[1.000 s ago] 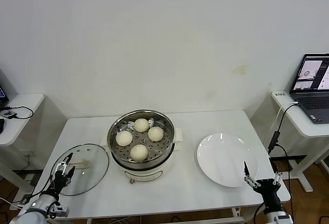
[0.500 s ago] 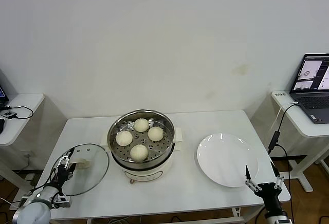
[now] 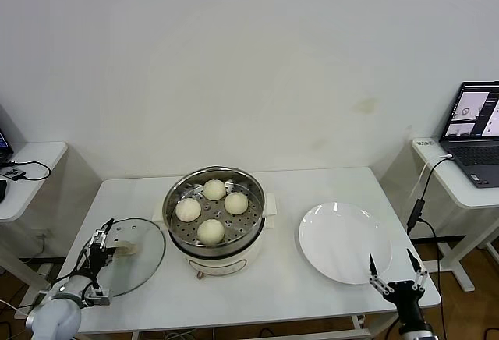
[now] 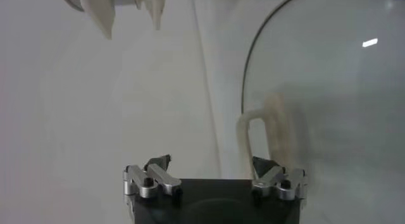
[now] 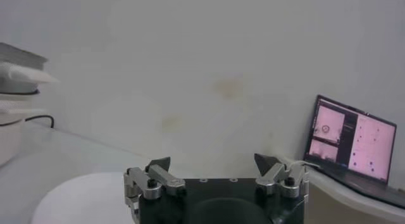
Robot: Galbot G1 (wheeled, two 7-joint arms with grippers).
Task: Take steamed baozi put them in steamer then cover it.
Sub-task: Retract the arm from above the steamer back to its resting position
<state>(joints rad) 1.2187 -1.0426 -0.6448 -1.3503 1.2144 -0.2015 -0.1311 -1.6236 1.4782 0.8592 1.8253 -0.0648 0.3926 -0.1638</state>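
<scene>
The left end effector is spread wide with the cover just in front of it, its handle closest, far from the right end effector.

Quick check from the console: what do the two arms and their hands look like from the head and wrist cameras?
Left hand: black body, silver-grey finger links, thin black cables, on a rounded pale grey arm segment. Right hand: black body, silver linkages, dark pointed fingertips, white wrist section below. Both wrist views show a black hand base with silver hinge brackets and screws.
</scene>
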